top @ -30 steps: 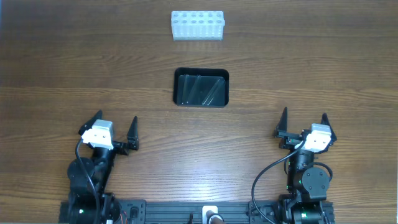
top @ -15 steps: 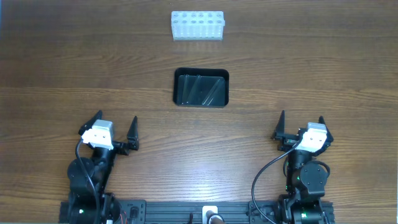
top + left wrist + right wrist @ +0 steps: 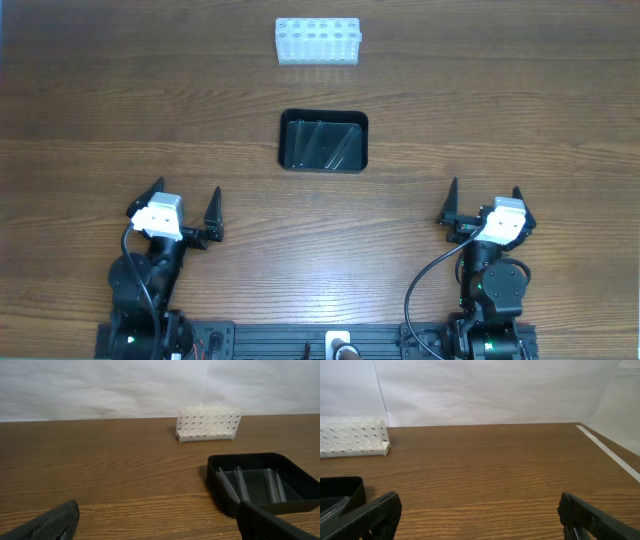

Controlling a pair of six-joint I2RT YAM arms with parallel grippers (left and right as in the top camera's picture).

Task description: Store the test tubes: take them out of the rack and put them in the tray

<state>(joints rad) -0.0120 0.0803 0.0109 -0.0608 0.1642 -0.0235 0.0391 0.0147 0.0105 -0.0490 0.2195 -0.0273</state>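
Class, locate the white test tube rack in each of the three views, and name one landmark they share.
Top view: rack at the table's far side, beyond the black tray.
Left wrist view: rack stands past the tray, before the white backdrop.
Right wrist view: rack behind the tray's corner.
Shared landmark: the black tray.

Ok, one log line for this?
left gripper: open, empty | right gripper: open, empty | test tubes: in tray | rack: beyond tray

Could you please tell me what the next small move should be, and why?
Probably none: both the left and the right gripper sit open and empty, far from the rack, while tubes lie in the tray.
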